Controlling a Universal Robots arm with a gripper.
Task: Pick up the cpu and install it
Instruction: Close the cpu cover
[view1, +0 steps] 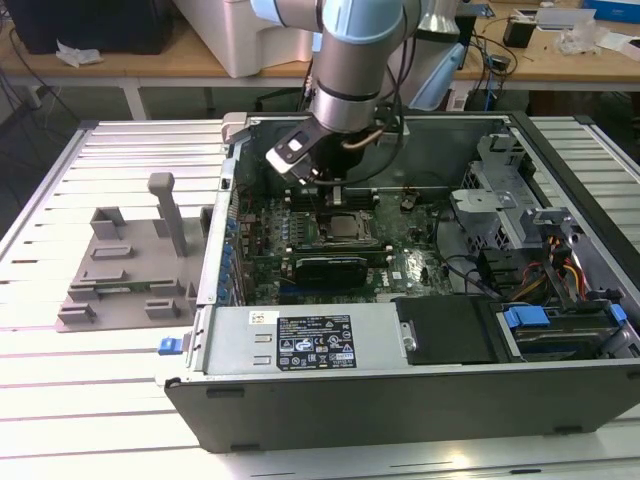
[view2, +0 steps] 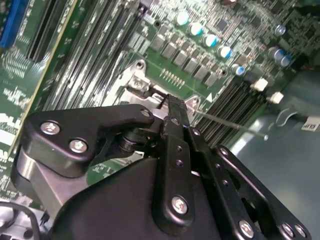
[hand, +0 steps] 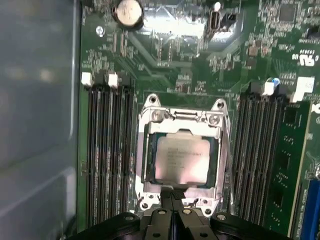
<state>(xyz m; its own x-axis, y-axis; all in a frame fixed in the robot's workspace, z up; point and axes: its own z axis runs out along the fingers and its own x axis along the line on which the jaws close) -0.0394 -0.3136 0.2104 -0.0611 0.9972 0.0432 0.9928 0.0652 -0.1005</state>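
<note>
Already the cpu sits in its socket, inside the case.

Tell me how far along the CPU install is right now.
Done, by the look of it: the cpu sits flat inside the socket frame on the motherboard. In hand: nothing; the gripper is shut, empty, at the socket's edge. Left: I cannot tell whether the socket is latched.

white label | on power supply | print illegible
</note>
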